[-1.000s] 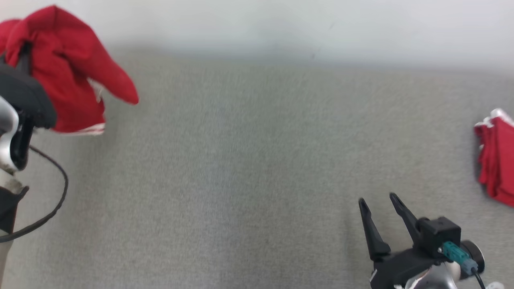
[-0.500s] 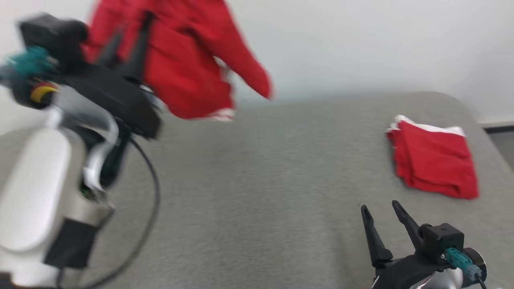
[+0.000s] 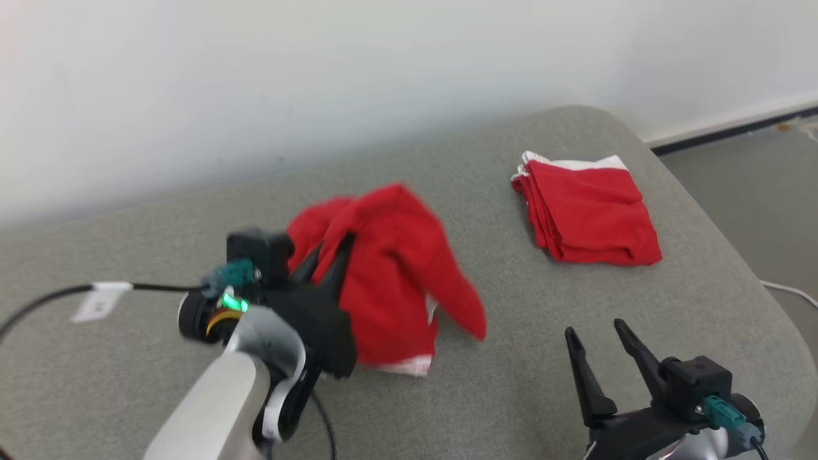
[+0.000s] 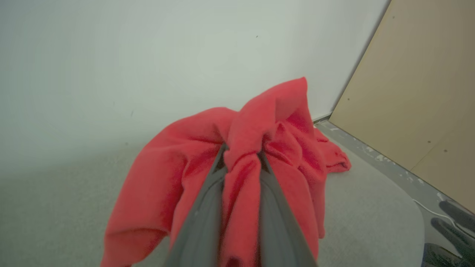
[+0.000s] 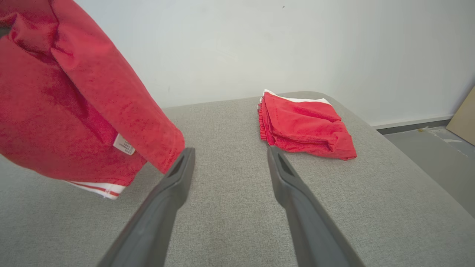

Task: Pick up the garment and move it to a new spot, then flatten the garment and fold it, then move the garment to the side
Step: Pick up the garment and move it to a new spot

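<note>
Soft, even light, brightest on the wall [image 3: 319, 76]; shadows are faint. In my head view the garment [image 3: 390, 281] is smeared with motion blur; my left fingers [image 4: 200, 230] loom close and unfocused.

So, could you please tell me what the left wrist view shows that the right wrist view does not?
Left wrist view, not the right wrist view: the left tool shut on a bunched fold of the crumpled red fabric garment.
Right wrist view, not the left: the held garment's white label and striped hem, and a clear look at the folded red cloth stack with white trim.
Both: the open, empty right tool, the held garment, the grey upholstered surface and the white wall.
</note>
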